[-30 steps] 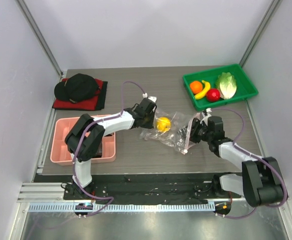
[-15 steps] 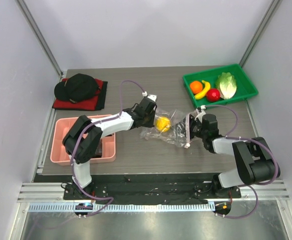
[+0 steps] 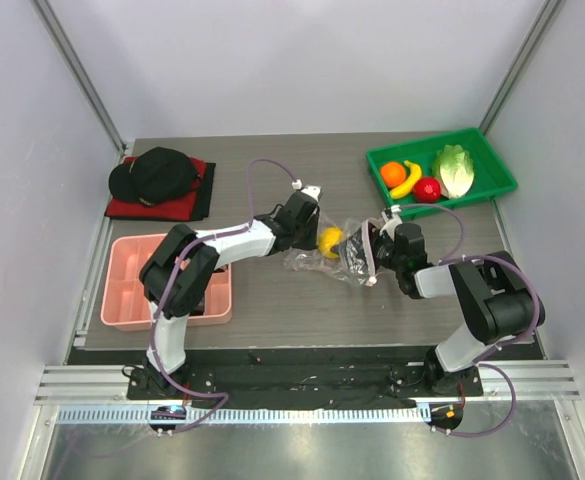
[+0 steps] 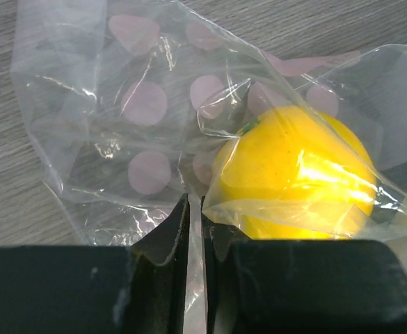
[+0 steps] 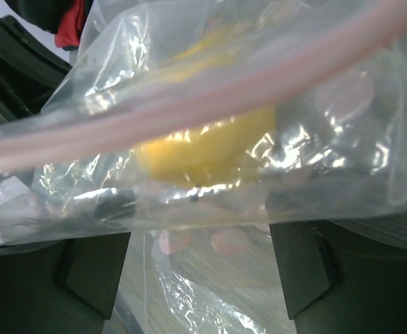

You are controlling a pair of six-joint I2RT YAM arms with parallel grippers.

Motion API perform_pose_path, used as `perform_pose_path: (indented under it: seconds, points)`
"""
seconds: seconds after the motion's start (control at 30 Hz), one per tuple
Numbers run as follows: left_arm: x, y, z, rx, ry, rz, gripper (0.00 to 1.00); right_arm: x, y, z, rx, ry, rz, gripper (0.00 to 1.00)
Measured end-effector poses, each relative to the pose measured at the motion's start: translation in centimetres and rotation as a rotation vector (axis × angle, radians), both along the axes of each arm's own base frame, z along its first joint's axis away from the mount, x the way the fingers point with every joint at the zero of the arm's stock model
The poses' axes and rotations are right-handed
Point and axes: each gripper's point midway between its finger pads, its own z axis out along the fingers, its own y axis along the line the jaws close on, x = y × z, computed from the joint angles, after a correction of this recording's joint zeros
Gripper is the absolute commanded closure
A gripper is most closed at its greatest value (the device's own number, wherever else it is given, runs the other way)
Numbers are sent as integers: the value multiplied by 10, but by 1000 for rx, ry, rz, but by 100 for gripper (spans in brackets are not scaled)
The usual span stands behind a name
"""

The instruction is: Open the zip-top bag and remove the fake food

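Since four pcs of the fake food, namely the orange, banana, red fruit & cabbage, already sit in the green bin at the far right of the surface, the job looks nearly done. Only the lemon is left inside the zip-top bag, which lies mid-surface btwn the two arms.

Left claw is clenched on a fold of the bag's film, just beside the lemon. Its wrist view shows the plastic nipped btwn the nearly-met jaws, w/ the lemon pressing the film right above them. Right claw is at the opposite end of the bag, jaws spread wide & gripping nothing. The pink zip strip runs across its view, w/ the lemon a blurred yellow shape behind it. Can't tell if the mouth is fully unzipped; the bag is too crumpled.

Step in hand, IMO: getting the last fruit out. Left claw anchors the bag while the right reaches in through the zip end.

Next move calls for the right claw to straddle the lemon & close on the fruit alone. The lemon is round & smooth, so it will prob. squirt away if pinched off-centre. The film is thin & crinkly, so it's easy to grab plastic along w/ the fruit. Left claw needs a firm hold so the bag doesn't drag along when the lemon is pulled; after that, carry it to the bin.
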Motion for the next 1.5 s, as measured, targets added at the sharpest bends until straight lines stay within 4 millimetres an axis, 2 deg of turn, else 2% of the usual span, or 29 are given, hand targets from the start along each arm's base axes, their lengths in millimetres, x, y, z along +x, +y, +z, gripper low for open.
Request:
perform_pose_path:
  seconds: [0.13,0.27,0.37,0.47,0.53,0.63,0.7,0.77,0.9,0.97,1.2,1.43,1.5]
  points:
    - [1,1,-1,-3,-13,8,91,7,-4,-3,-23,-25,-28,15]
    - [-7,22,2,34,-29,43,94,14,-6,-5,-34,-42,-50,15]
    - [-9,30,23,23,-64,61,98,16,-6,-4,-36,-53,-55,14]
    - [-3,27,52,-27,-113,68,98,17,-6,-2,-36,-64,-57,14]
    - [3,22,67,-64,-135,68,99,17,-7,-2,-37,-65,-58,14]
    - [14,9,75,-101,-141,65,99,18,-7,-2,-40,-69,-58,13]
    - [23,0,71,-112,-138,61,99,19,-7,-1,-41,-74,-59,13]
    - [27,-5,59,-111,-122,56,99,20,-6,0,-40,-79,-59,11]
    - [25,-9,26,-86,-64,48,98,24,-6,0,-42,-92,-63,8]
    - [24,-11,16,-88,-43,46,98,25,-7,0,-44,-96,-63,7]
    - [26,-25,19,-166,-59,28,98,37,-4,-8,-55,-94,-62,6]
    - [29,-23,17,-185,-65,32,98,50,-3,-8,-72,-129,-62,5]
    - [28,-23,15,-185,-64,31,98,53,-3,-8,-80,-137,-65,9]
